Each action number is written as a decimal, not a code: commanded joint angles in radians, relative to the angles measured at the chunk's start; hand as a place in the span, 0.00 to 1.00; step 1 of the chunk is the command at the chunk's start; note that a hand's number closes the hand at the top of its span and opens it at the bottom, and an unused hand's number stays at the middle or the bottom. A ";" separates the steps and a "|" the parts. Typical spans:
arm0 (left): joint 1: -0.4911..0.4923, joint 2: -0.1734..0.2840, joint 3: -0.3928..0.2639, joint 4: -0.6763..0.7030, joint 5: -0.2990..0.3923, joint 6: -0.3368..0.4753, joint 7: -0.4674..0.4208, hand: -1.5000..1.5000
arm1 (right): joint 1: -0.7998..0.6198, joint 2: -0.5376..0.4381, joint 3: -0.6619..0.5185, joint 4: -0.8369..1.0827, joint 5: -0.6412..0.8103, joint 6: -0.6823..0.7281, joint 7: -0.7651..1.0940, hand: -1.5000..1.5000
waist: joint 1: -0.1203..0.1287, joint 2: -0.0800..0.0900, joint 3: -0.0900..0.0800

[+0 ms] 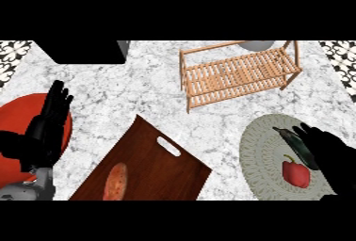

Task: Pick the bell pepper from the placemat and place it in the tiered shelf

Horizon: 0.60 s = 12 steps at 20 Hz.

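The small red bell pepper (296, 173) lay stem-up on the round grey patterned placemat (264, 160), just left of the black right hand (332, 160), whose fingers were closed around a dark eggplant above it, nearer than the left hand (43, 129).

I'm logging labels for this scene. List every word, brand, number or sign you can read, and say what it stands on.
None: no readable text in the head view.
Shelf: bare wooden slats, no label.
Cutting board: plain wood, no mark.
Placemat: woven pattern only, no letters.
Bell pepper: no sticker.
Red plate: plain.
Tiles at the corners: ornament, not writing.
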 commanded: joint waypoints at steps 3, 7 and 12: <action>0.081 -0.019 0.011 -0.092 -0.017 -0.043 0.017 0.50 | 0.085 0.083 -0.001 0.049 0.107 -0.034 -0.090 0.00 | 0.000 -0.001 0.000; 0.002 -0.036 0.056 0.022 -0.025 -0.069 -0.015 0.50 | 0.085 0.094 -0.039 0.201 0.152 -0.077 -0.233 0.00 | -0.002 0.001 0.000; 0.020 -0.043 0.084 -0.057 -0.056 -0.096 0.056 0.50 | 0.087 0.154 -0.081 0.136 0.208 0.003 -0.210 0.00 | -0.001 -0.001 0.000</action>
